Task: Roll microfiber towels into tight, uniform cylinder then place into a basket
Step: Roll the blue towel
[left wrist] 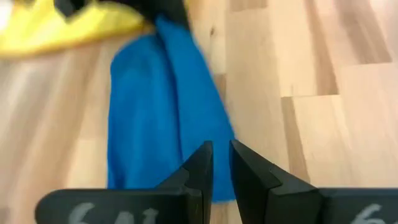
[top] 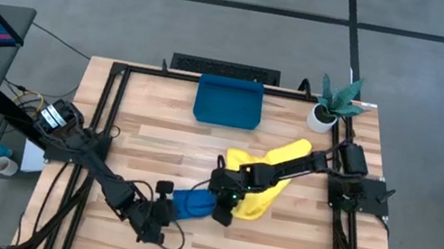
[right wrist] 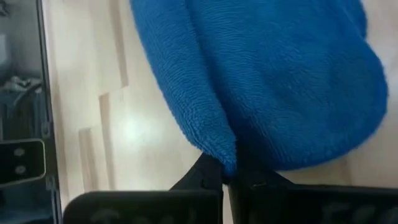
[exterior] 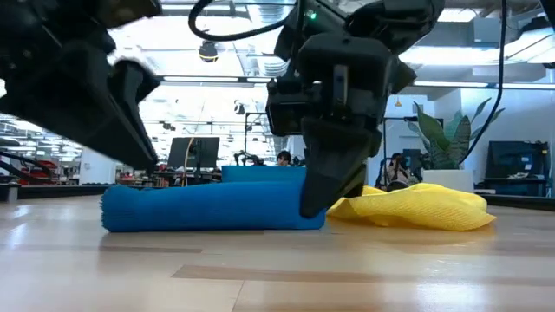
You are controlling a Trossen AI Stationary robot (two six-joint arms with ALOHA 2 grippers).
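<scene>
Soft and limp, the rolled medium-blue microfiber towel (exterior: 212, 206) lies on the wooden counter (top: 292, 247) left of the crumpled bright-yellow towel (exterior: 416, 208), its right end pinched in the right gripper (right wrist: 229, 169) jaws, likely sagging unless the nearly closed, empty left gripper (left wrist: 221, 163) supports its free end.

Blue towel (top: 193, 201), yellow towel (top: 265, 180), dark-blue basket (top: 225, 118), pale wooden table (top: 163, 146).
</scene>
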